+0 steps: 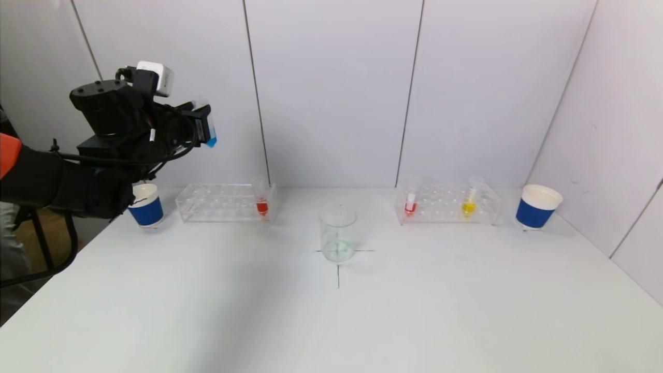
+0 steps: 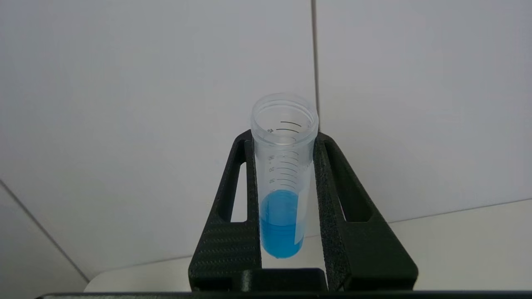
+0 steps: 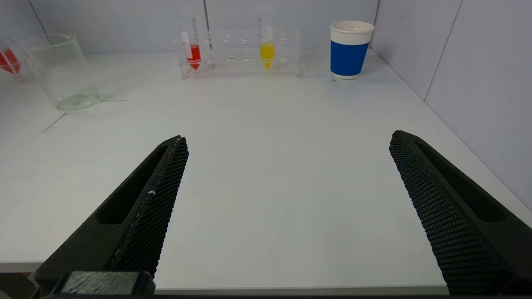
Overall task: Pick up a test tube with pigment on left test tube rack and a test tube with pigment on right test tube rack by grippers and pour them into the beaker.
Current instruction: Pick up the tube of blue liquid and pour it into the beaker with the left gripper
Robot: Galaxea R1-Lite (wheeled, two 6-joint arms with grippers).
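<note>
One uncapped test tube of blue pigment (image 2: 282,199), clamped in the left gripper (image 2: 284,207) high above the table's far left corner, could spill if tilted before reaching the beaker (image 1: 338,233), while the right gripper (image 3: 286,207) gapes wide and empty near the table's front edge.

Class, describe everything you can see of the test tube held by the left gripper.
The test tube is clear plastic with printed graduation lines, an open threaded mouth without a cap, and blue liquid filling its lower part. It stands roughly upright, clamped between the left gripper fingers, raised high above the table's left side. Nothing else touches it.
</note>
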